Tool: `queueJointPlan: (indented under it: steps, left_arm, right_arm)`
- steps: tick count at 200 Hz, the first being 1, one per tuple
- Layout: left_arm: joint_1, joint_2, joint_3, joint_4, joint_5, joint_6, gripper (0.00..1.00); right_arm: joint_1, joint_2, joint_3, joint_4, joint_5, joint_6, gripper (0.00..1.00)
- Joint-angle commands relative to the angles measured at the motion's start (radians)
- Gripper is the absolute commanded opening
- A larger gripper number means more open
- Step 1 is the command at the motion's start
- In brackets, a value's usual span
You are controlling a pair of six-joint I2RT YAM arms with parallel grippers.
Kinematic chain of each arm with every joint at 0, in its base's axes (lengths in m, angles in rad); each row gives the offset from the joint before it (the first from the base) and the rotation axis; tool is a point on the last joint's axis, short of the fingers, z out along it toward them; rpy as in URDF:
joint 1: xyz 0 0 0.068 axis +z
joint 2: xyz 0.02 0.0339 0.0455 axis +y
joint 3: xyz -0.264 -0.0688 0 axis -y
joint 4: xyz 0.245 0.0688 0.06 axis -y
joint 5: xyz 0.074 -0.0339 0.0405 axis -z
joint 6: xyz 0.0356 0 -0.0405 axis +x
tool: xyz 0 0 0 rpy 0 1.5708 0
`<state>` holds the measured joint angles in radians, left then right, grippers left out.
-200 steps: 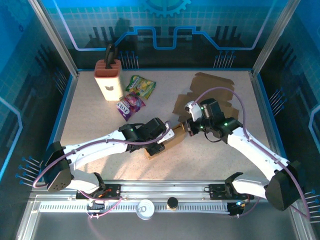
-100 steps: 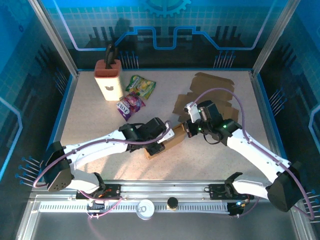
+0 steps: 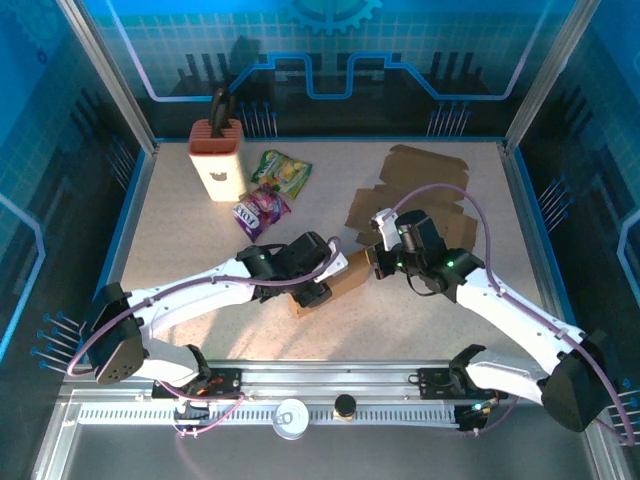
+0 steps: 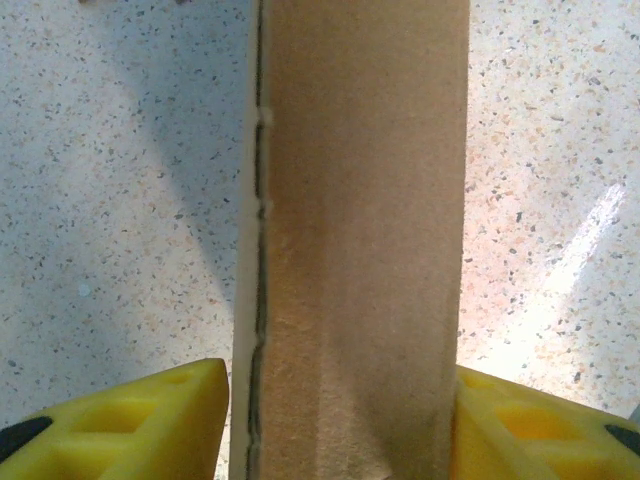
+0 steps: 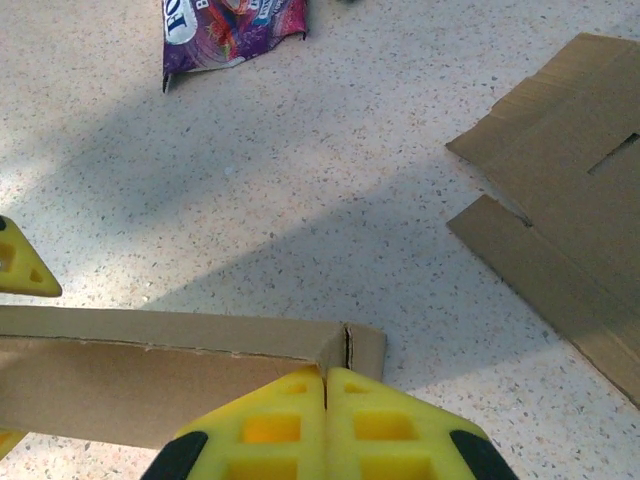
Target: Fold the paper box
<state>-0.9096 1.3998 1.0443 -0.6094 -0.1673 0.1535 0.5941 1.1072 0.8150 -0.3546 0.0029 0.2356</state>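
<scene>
**Current state.** The paper box point(image 3: 350, 275) is held up above the centre of the table point(image 3: 180, 240), part-formed, long axis running from near-left to far-right. It sits between the two arms.

**Left gripper** point(image 3: 314, 291). The jaws straddle the near end of the box. In the left wrist view one yellow finger point(image 4: 130, 420) stands at each side wall. The spacing has widened over the last second. Whether the pads are pressing the walls or have just released them cannot be told from these views.

**Right gripper** point(image 5: 325, 385). The jaws are fully closed with the box's thin end wall between them, tips together. The right arm has hardly moved since a second ago, and the closed tips now sit at the far end of the box, on the small end flap at its corner.

**Meaning for the task.**
- The right arm appears to work as a clamp, not a pusher. It is holding the box by its end.
- The left arm appears to be easing its hold.
- The fold is judged incomplete, since the end seam shows a gap.

**Other items.** A flat cardboard blank point(image 3: 420, 195) lies behind the right arm. A purple snack packet point(image 3: 260, 212) lies well apart from the box
</scene>
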Motion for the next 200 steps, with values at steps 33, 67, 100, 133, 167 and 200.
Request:
queueJointPlan:
  steps: [33, 67, 100, 133, 167, 200]
  left_arm:
    - [0.011, -0.110, -0.064, 0.058, -0.074, -0.096, 0.73]
    - [0.010, -0.167, -0.084, 0.065, -0.079, -0.150, 0.74]
    - [0.011, -0.224, -0.073, 0.005, -0.196, -0.259, 0.74]
    - [0.009, -0.306, -0.054, -0.153, -0.258, -0.400, 0.63]
    - [0.008, -0.391, -0.081, -0.262, -0.250, -0.457, 0.58]
    - [0.007, -0.431, -0.092, -0.273, -0.285, -0.406, 0.59]
  right_arm:
    - [0.040, -0.009, -0.016, -0.023, 0.109, 0.052, 0.00]
    - [0.069, 0.004, 0.002, -0.033, 0.153, 0.088, 0.00]
    - [0.107, 0.017, 0.020, -0.045, 0.215, 0.137, 0.00]
    - [0.136, 0.023, 0.048, -0.083, 0.283, 0.205, 0.00]
    - [0.165, 0.035, 0.059, -0.104, 0.313, 0.239, 0.00]
    - [0.174, 0.041, 0.088, -0.103, 0.313, 0.244, 0.00]
